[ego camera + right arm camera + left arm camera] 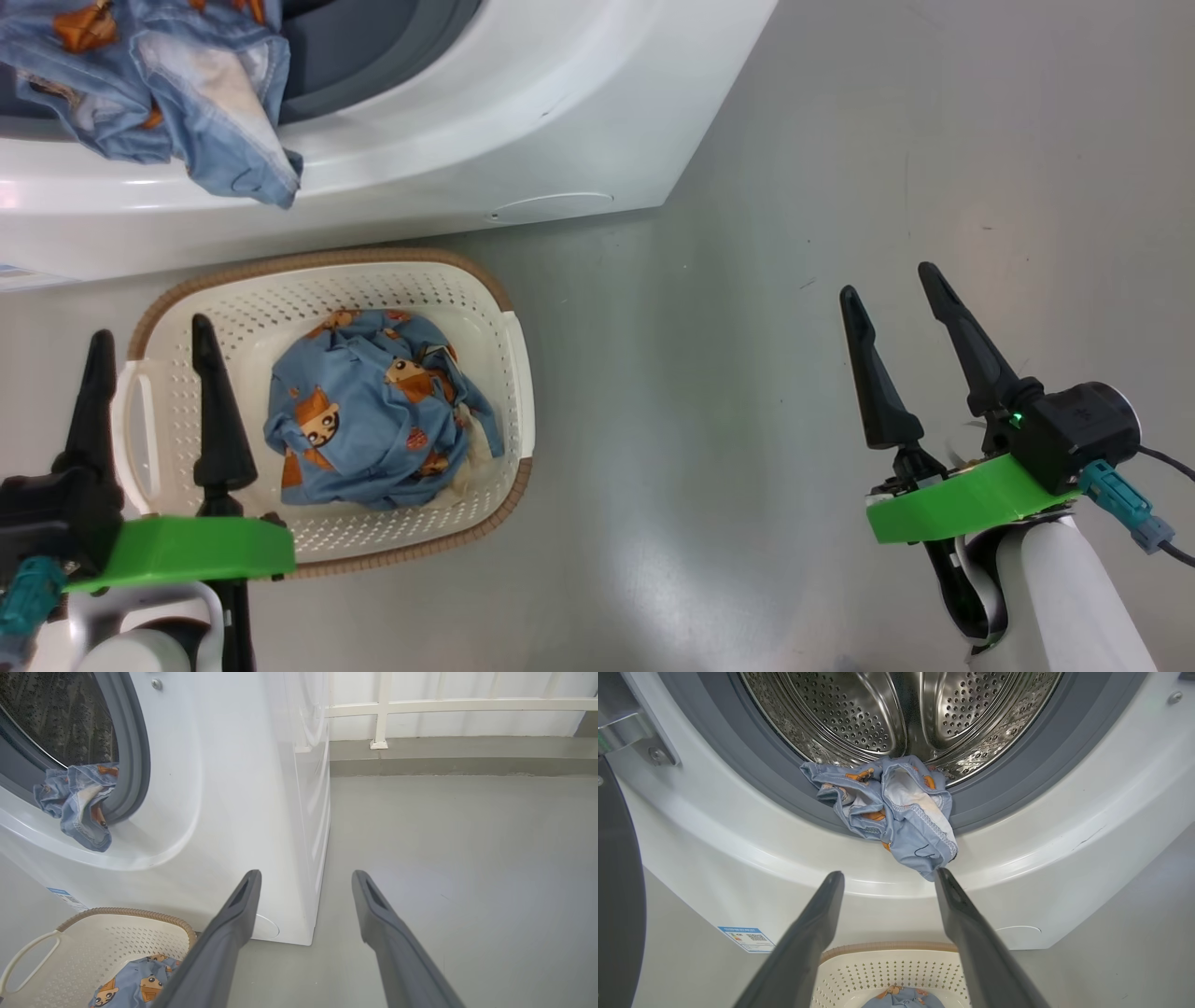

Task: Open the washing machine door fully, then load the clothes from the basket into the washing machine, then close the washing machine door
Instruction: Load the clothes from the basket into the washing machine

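L end effector (149, 327), R end effector (887, 280) spread — clothes (383, 420) in basket (519, 392).

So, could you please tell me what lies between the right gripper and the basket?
Nothing but bare grey floor lies between the right gripper and the basket, as the head view shows.

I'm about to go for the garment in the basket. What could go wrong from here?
The draped garment hangs out over the gasket. The door would likely pinch it unless it is pushed into the drum first.
The other garment lies bunched in the basket. The open left gripper might catch only a fold and drop it on the floor.
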You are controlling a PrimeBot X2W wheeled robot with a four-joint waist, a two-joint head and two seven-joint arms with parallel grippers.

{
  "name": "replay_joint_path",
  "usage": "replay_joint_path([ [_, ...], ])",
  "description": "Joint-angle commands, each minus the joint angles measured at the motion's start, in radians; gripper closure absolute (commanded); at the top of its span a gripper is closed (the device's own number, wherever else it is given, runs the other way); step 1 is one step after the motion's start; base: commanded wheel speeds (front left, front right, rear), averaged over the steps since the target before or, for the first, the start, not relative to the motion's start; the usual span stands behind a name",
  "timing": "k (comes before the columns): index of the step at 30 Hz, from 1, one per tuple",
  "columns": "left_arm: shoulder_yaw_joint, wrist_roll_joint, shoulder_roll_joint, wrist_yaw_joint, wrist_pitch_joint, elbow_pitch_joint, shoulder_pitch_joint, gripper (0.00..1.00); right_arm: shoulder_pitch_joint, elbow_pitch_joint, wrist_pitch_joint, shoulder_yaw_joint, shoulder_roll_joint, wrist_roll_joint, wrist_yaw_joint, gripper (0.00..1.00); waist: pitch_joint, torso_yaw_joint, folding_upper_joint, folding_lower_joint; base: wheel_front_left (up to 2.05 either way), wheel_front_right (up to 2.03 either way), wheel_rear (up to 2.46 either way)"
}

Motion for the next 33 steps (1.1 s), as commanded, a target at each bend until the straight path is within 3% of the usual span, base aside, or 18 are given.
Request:
replay_joint_path([
  [1, 0.039, -0.005, 0.022, 0.012, 0.007, -0.035, 0.015, 0.00, 0.005, -0.023, -0.005, 0.020, 0.002, -0.001, 0.002, 0.00, 0.001, -0.001, 0.0000, 0.0000, 0.00, 0.00, 0.00],
  [10, 0.050, -0.028, 0.032, 0.008, 0.029, -0.011, -0.030, 0.00, -0.004, -0.023, -0.005, 0.030, 0.002, 0.008, 0.002, 0.00, 0.010, -0.022, 0.0000, 0.0000, 0.00, 0.00, 0.00],
  [17, 0.046, -0.026, 0.073, -0.017, 0.084, 0.031, -0.146, 0.00, -0.008, -0.024, -0.005, 0.035, 0.002, 0.025, 0.002, 0.00, 0.018, -0.050, 0.0000, 0.0000, 0.00, 0.00, 0.00],
  [23, 0.017, -0.018, 0.122, -0.043, 0.231, 0.136, -0.303, 0.00, 0.003, -0.017, -0.005, 0.037, 0.002, 0.047, 0.002, 0.00, 0.002, -0.078, 0.0000, 0.0000, 0.00, 0.00, 0.00],
  [33, 0.006, -0.028, 0.114, -0.024, 0.358, 0.380, -0.558, 0.00, 0.038, -0.009, -0.005, 0.041, 0.002, 0.057, 0.002, 0.00, -0.040, -0.093, 0.0000, 0.0000, 0.00, 0.00, 0.00],
])
